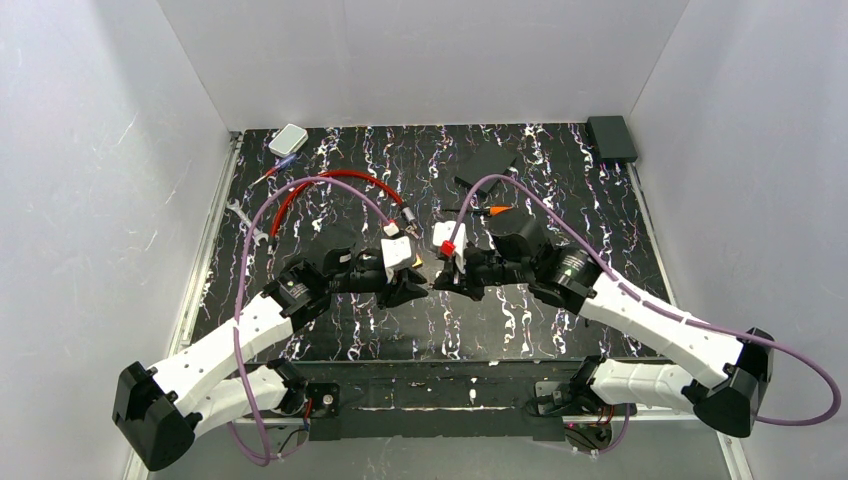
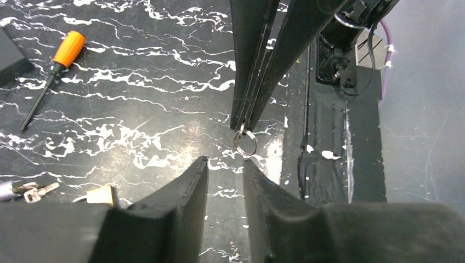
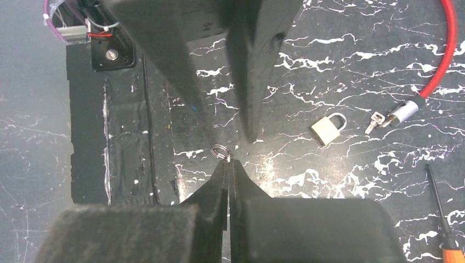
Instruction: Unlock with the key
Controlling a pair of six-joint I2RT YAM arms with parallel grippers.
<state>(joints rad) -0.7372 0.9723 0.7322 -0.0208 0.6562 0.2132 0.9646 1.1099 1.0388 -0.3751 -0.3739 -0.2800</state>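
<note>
The right hand is clenched, its fingertips pinching the key bunch. Only the silvery ring shows, over the middle of the surface. The left hand is released, jaws apart, its tips facing the ring from the left, close beside it; contact cannot be told. A brass padlock lies just beyond, unheld. Farther off lies the red cable lock. An orange-handled screwdriver lies far of the right hand.
</note>
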